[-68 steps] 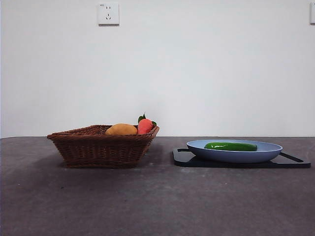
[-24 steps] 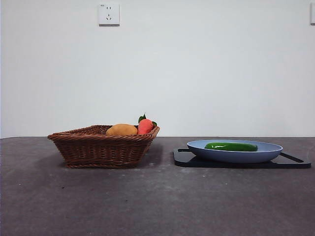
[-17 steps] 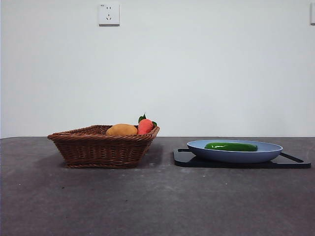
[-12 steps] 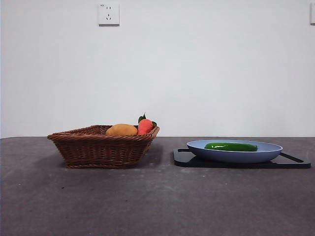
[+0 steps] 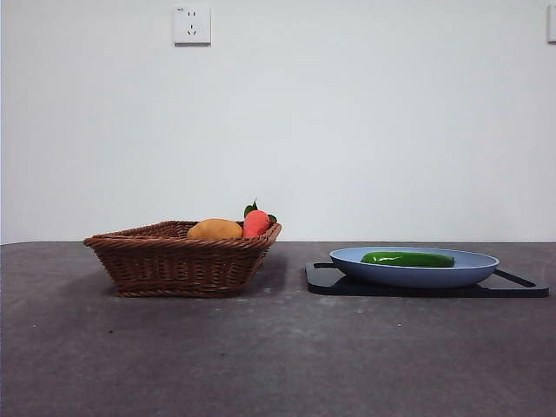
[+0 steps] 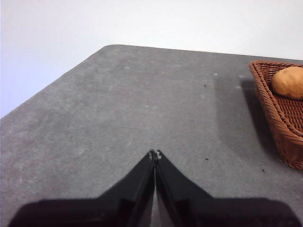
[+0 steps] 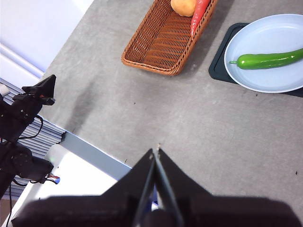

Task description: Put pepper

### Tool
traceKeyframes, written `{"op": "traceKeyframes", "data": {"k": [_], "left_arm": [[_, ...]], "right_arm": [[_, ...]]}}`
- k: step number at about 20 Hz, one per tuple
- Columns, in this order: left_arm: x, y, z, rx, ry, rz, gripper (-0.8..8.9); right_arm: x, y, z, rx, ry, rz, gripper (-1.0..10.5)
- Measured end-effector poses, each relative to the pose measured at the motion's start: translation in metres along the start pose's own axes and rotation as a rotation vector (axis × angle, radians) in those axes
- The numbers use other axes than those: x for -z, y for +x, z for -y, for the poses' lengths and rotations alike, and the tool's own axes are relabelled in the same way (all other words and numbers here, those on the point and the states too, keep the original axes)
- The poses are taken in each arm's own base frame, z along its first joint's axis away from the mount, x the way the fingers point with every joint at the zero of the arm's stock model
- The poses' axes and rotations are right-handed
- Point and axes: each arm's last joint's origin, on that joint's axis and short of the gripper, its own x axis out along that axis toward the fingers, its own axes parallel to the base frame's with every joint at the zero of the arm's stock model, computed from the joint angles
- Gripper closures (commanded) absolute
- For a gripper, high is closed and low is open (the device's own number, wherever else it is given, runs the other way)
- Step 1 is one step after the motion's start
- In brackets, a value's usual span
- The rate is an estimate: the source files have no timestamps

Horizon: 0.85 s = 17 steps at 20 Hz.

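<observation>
- Right wrist view has the best look: the pepper (image 7: 269,60) is lying flat in the blue plate (image 7: 265,80), far out ahead of the right claw (image 7: 155,152), which is pinched closed and holding nothing, high above the bench (image 7: 199,127).
- Handling guess: it looks glossy and smooth, so probably slippery, light, and firm enough for a squeeze. I'd grab it across the middle of its length, where it's thickest. The thin stem end looks like a bad spot.
- The plate sits on a black tray (image 7: 218,60), a bit nearer the right claw than the pepper is.
- The wicker basket (image 7: 161,49), holding a yellow-orange fruit (image 7: 183,6) and a red one (image 7: 199,14), is just beside the tray.
- Left claw (image 6: 155,155) is also closed and empty, with only the basket's edge ahead of it to one side.
</observation>
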Motion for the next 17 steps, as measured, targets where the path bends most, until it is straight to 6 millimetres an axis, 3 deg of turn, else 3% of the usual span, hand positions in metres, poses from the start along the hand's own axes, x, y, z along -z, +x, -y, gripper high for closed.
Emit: {"op": "traceKeyframes", "data": {"k": [11,14,17], "left_arm": [[0.0000,0.0000,0.0000,0.000,-0.002,0.000,8.05],[0.0000,0.0000,0.0000,0.000,-0.002,0.000,8.05],[-0.0001,0.0000,0.0000,0.000,-0.002,0.001,8.05]], "right_arm": [[0.0000,0.0000,0.0000,0.000,-0.011,0.000,9.4],[-0.0035,0.0001,0.0002,0.004,-0.119,0.036,9.4],[0.0003,-0.0005,0.0010,0.035,-0.298,0.205,9.4]]}}
